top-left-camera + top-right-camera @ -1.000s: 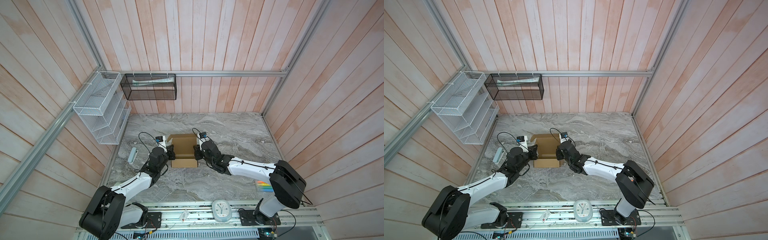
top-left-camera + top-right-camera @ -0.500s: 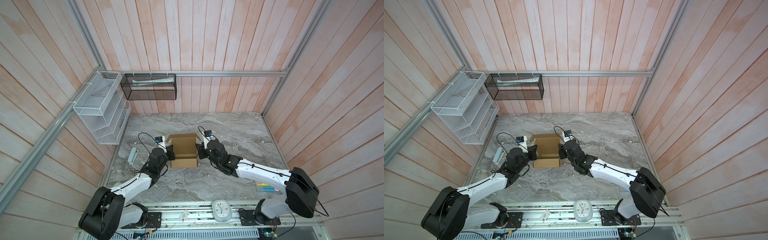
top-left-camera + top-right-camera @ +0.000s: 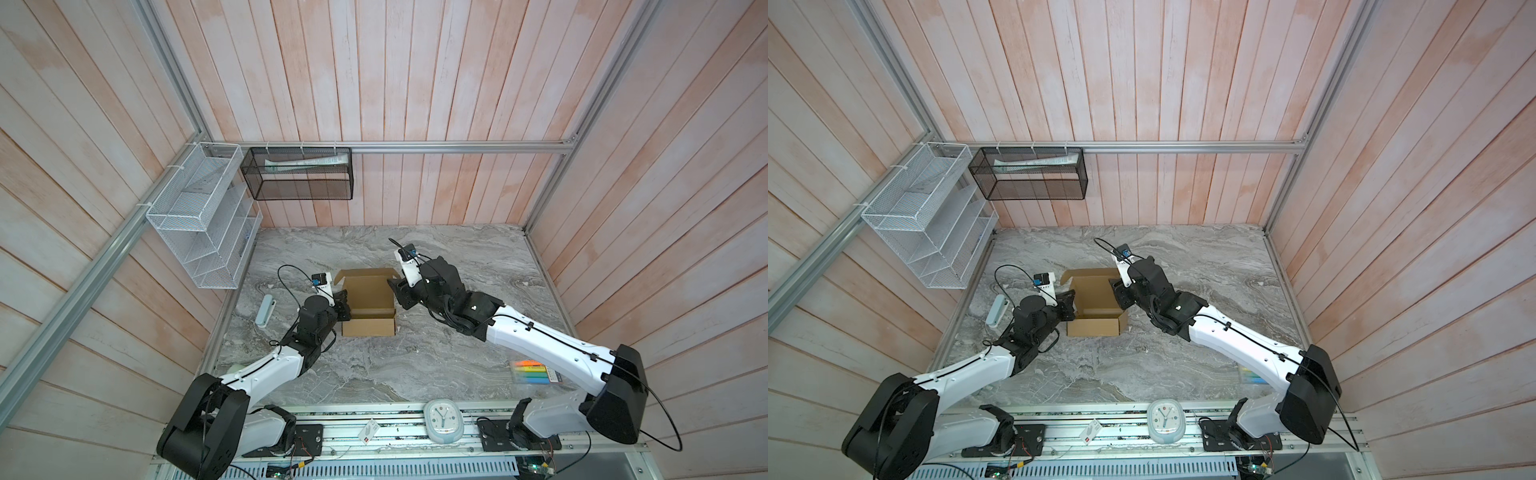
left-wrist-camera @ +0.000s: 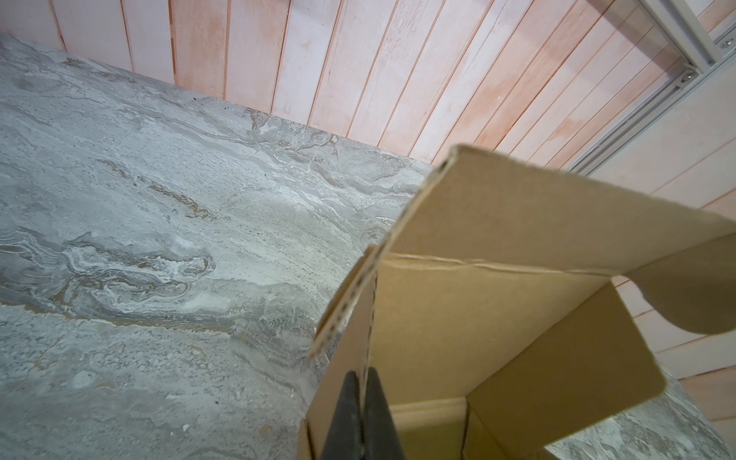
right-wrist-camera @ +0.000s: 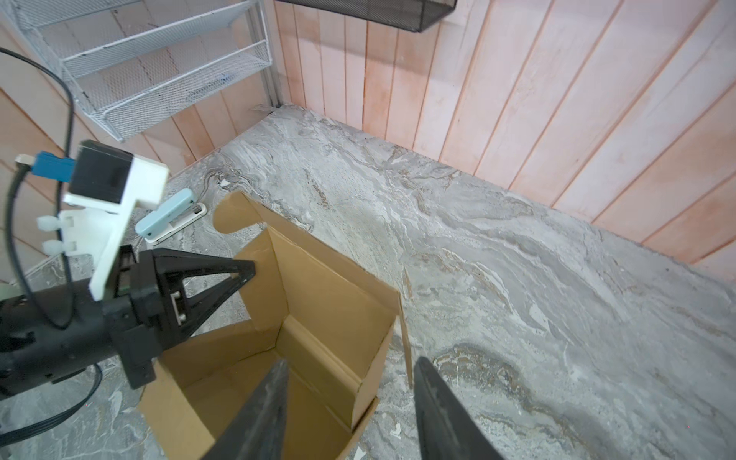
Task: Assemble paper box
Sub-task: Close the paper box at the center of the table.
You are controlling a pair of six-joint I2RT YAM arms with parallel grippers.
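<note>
The paper box (image 3: 369, 301) (image 3: 1096, 305) is brown cardboard, partly folded, standing open on the marble table (image 3: 415, 365) with its lid flap up at the far side. My left gripper (image 3: 341, 306) (image 4: 361, 374) is shut on the box's left wall (image 4: 346, 358); the right wrist view shows this gripper (image 5: 249, 271) at that wall too. My right gripper (image 3: 395, 291) (image 5: 352, 360) is open above the box's right side, clear of the wall. Both of its fingers (image 5: 271, 398) are in the air.
A pale blue stapler (image 3: 265, 311) (image 5: 171, 215) lies left of the box. A white wire rack (image 3: 203, 216) and a black mesh basket (image 3: 297, 174) hang on the walls. A highlighter pack (image 3: 534, 371) lies near the right arm. A clock (image 3: 442, 419) sits at the front rail.
My right gripper's jaws have spread apart above the box's right side, and the gripper has risen. The left gripper and the box have stayed put.
</note>
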